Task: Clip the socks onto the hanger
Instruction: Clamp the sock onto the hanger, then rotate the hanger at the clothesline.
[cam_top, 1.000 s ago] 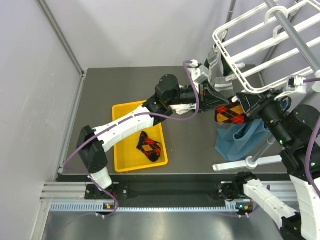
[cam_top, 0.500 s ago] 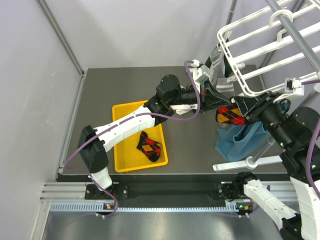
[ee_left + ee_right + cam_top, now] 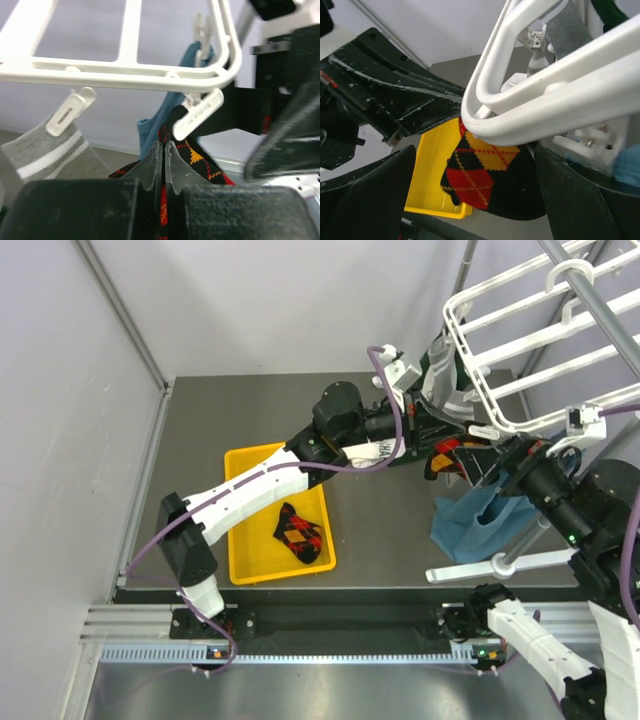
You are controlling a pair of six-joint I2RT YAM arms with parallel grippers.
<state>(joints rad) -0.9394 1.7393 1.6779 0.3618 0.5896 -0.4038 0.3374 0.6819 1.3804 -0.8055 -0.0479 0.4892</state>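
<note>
Left gripper has its fingertips pressed together on the upper edge of the argyle sock; just above and right of the tips dangles a white clip, lying across the fabric, though whether it already bites I cannot tell; the clip hangs from the corner of the hanger overhead. Done well, I judge, the pinched hem goes squarely into the clip's mouth, the frame is kept from swinging, and the pinch is not let go until the clip plainly holds; left of the tips a grey sock hangs from its own clip; beyond, the right gripper stands spread either side of the sock, under the hanger's rail.
</note>
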